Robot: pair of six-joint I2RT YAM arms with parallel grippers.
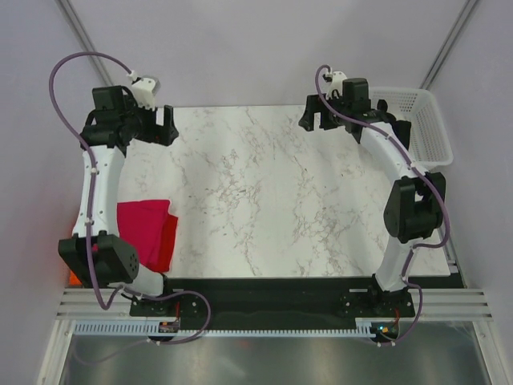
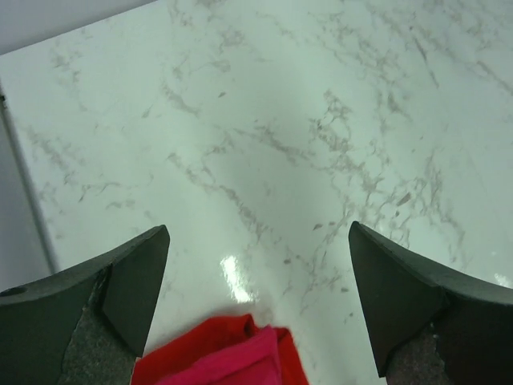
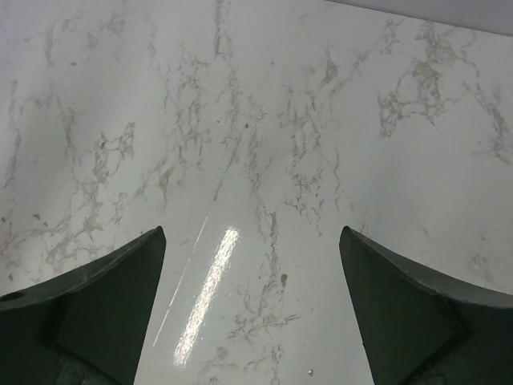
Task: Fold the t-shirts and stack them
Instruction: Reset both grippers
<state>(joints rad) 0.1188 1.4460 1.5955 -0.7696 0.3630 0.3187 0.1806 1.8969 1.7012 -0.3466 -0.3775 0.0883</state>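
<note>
The left gripper [image 1: 166, 126] is released: its jaws are spread wide with nothing between them, and it hangs above the far left part of the table [image 1: 264, 200]. The right gripper [image 1: 318, 120] is in the same state, jaws fully apart and empty, above the far right part of the table, just beside the white basket [image 1: 429, 128] that sits off the table's far right corner. In the right wrist view I see only bare marble surface under the fingers [image 3: 104, 313]. The task items lie at the near left of the table, well apart from both grippers. The crimson t-shirt [image 1: 143, 218] is folded into a compact rectangle and rests on top of the red t-shirt [image 1: 166, 247], which shows along the right and near edges of the pile. The left arm's elbow joint covers the near left corner of the pile, so I cannot tell whether further layers lie underneath. In the left wrist view the pile's far corner appears at the bottom edge, between the two fingertips, crimson cloth on red.
</note>
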